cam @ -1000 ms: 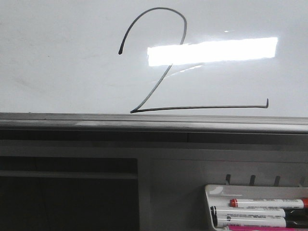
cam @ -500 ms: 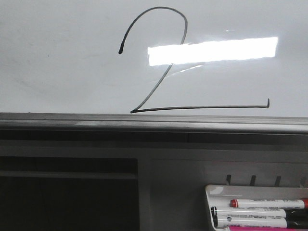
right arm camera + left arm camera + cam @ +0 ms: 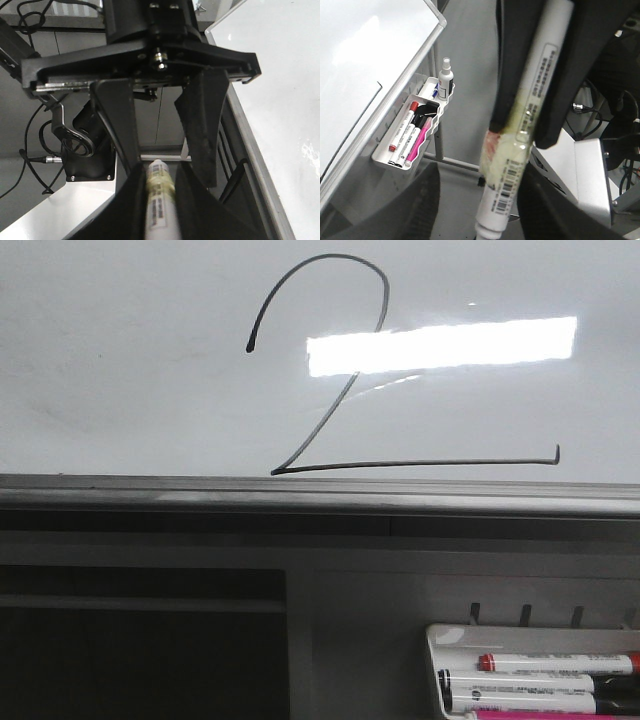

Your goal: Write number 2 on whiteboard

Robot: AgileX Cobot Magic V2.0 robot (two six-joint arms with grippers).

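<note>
The number 2 point(image 3: 345, 370) stands complete on the whiteboard point(image 3: 120, 360), above its grey lower edge.

Right end effector pinches a marker, left end effector open around its end; it is held away from the board, so no tip smears the strokes.

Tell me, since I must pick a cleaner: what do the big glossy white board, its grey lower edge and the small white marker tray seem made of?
The big glossy white board looks like coated or enamelled panel: it mirrors a bright rectangular light. Its grey lower edge looks like brushed metal, probably aluminium, with a dull streaky sheen. The small white marker tray looks like moulded plastic, smooth with rounded corners, though painted metal is possible.
</note>
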